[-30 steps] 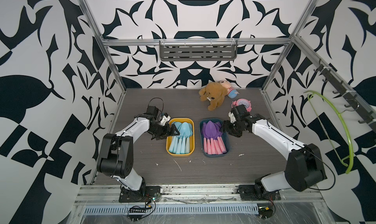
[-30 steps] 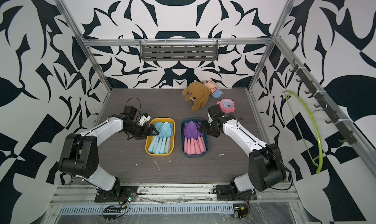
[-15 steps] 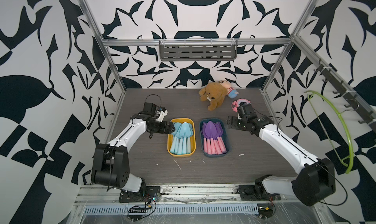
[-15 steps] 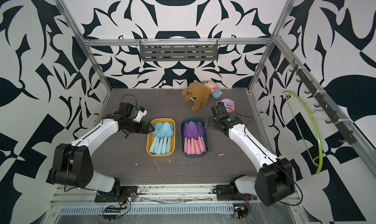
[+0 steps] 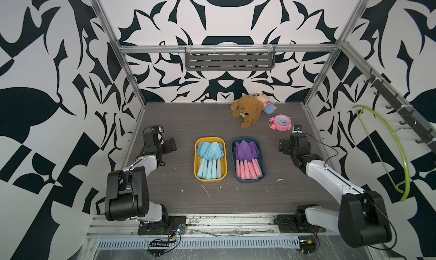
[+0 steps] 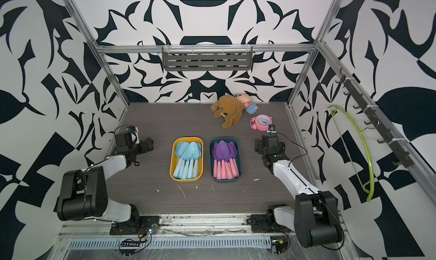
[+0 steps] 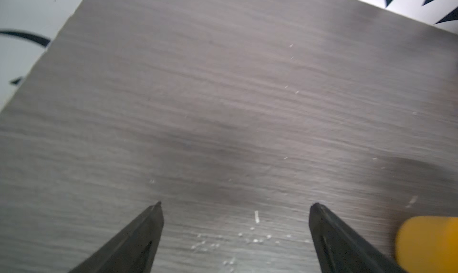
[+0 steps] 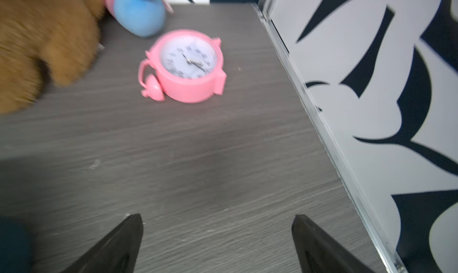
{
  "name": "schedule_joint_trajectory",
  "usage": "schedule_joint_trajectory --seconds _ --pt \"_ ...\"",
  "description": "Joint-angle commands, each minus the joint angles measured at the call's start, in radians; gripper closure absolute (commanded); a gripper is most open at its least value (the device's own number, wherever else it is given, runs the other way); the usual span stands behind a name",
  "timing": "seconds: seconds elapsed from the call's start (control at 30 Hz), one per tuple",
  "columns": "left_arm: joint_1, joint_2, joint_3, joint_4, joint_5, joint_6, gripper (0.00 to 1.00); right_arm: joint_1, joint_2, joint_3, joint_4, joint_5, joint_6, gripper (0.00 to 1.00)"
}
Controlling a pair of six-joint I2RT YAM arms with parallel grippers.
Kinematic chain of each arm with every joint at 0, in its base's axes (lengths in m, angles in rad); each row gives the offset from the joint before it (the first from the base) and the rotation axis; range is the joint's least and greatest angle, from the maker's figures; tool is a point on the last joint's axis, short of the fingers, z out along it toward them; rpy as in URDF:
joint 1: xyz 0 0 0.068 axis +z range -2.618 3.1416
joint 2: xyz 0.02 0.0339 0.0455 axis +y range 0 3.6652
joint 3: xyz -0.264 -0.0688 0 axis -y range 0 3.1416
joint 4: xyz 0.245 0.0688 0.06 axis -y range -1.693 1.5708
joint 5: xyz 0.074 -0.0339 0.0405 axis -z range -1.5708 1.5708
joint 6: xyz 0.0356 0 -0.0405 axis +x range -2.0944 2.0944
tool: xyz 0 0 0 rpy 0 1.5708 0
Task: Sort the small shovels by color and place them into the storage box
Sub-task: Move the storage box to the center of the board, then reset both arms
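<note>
At the near edge of the desk [image 5: 165, 190], white scraps [image 5: 205, 191] are lying loose, and we are seeing no stray shovel among them. Just beyond, the light blue shovels [image 5: 210, 152] are lying heaped in the yellow box [image 5: 210, 180]. The purple shovels [image 5: 244, 150], with their pink handles, are filling the dark blue box [image 5: 249, 180] beside it. All the blades are pointing toward the far wall, so we are judging the sort finished or nearly so.

Flanking the boxes and clear of them, the left gripper [image 7: 235, 204] and the right gripper [image 8: 218, 216] are hovering over bare desk. Each is holding its fingers spread wide and pinching nothing.

The danger we are reading here is a careless sweep. The blades are overlapping in stacks, and an arm crossing low could clip a rim, shove a box or tip a top shovel out, perhaps into the wrong colour. A corner of each box is showing at the edge of its wrist view, so neither arm is having much room to spare.

Farther back, the pink alarm clock [image 5: 280, 122] is lying just beyond the right gripper, where a forward reach could knock it. The brown plush dog [image 5: 247, 112] and a small plush doll [image 5: 267, 106] are resting by the far wall.
</note>
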Motion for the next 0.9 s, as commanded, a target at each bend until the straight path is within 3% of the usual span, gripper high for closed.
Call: schedule_joint_trajectory --seconds 0.0,0.13,0.2,0.27,0.3,0.4,0.47,0.57,0.67,0.7,0.87 --pt "0.000 0.004 -0.028 0.203 0.026 -0.001 0.00 -0.018 0.038 -0.049 0.242 -0.047 -0.038 0.00" --pt "-0.013 0.033 -0.108 0.405 0.108 0.002 0.01 -0.024 0.116 -0.128 0.451 -0.055 -0.049 0.00" --pt "-0.074 0.031 -0.173 0.507 0.039 0.072 0.01 -0.025 0.166 -0.148 0.536 -0.052 -0.050 0.00" --pt "-0.117 0.098 -0.280 0.805 -0.011 0.097 0.01 -0.024 0.194 -0.139 0.566 -0.068 -0.075 0.00" --pt "-0.124 0.108 -0.305 0.864 -0.027 0.100 0.01 -0.023 0.208 -0.150 0.616 -0.069 -0.096 0.00" --pt "-0.125 0.060 -0.203 0.579 -0.198 0.015 0.01 -0.024 0.259 -0.158 0.679 -0.076 -0.092 0.00" --pt "-0.164 0.073 -0.216 0.625 -0.240 0.067 0.01 -0.024 0.244 -0.149 0.640 -0.090 -0.099 0.00" --pt "-0.165 0.068 -0.205 0.600 -0.243 0.057 0.01 -0.039 0.301 -0.135 0.665 -0.258 -0.134 0.00" --pt "-0.165 0.069 -0.211 0.609 -0.244 0.059 0.01 -0.050 0.312 -0.184 0.739 -0.315 -0.150 0.00" --pt "-0.165 0.070 -0.211 0.609 -0.243 0.058 0.01 -0.050 0.327 -0.209 0.813 -0.287 -0.133 0.00" --pt "-0.165 0.069 -0.212 0.613 -0.244 0.058 0.01 -0.050 0.332 -0.190 0.777 -0.266 -0.128 0.00"
